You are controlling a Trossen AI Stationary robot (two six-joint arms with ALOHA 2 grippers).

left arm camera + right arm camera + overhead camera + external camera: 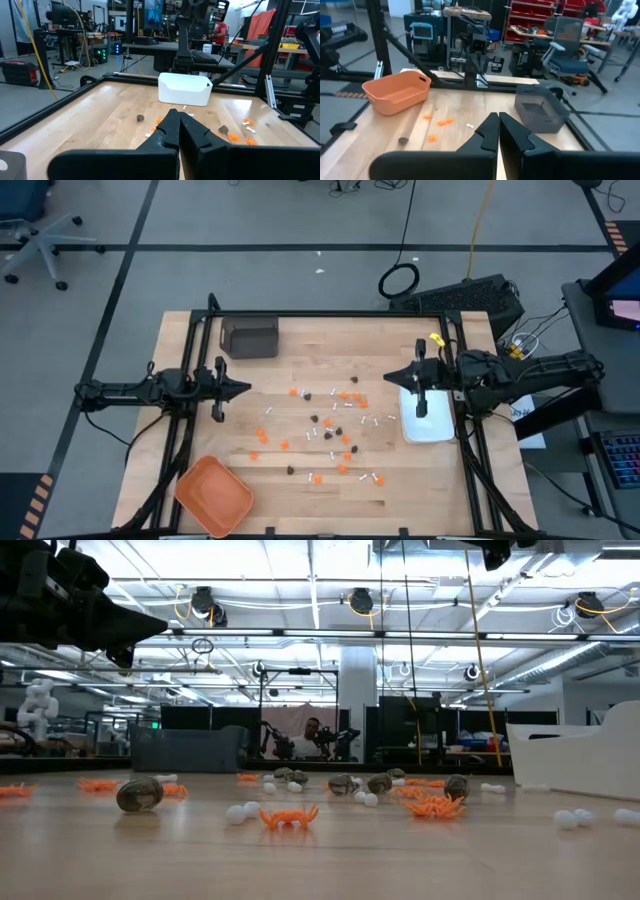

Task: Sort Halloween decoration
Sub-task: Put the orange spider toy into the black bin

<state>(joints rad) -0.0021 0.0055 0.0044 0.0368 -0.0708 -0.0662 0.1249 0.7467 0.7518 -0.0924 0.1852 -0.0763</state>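
none sorted: orange bits [347, 395], dark bits [314, 420] and white sticks [374, 477] lie mixed on table [300, 350]; orange tray [213, 494], white dish [430, 426], grey bin [250, 337] look empty; left gripper [243, 389] and right gripper [390, 379] clenched, holding nothing.

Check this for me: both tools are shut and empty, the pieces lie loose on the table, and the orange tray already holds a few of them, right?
Not quite. In the high view the orange tray holds nothing. The rest stands: left tool and right tool shut and empty, pieces loose on the table.
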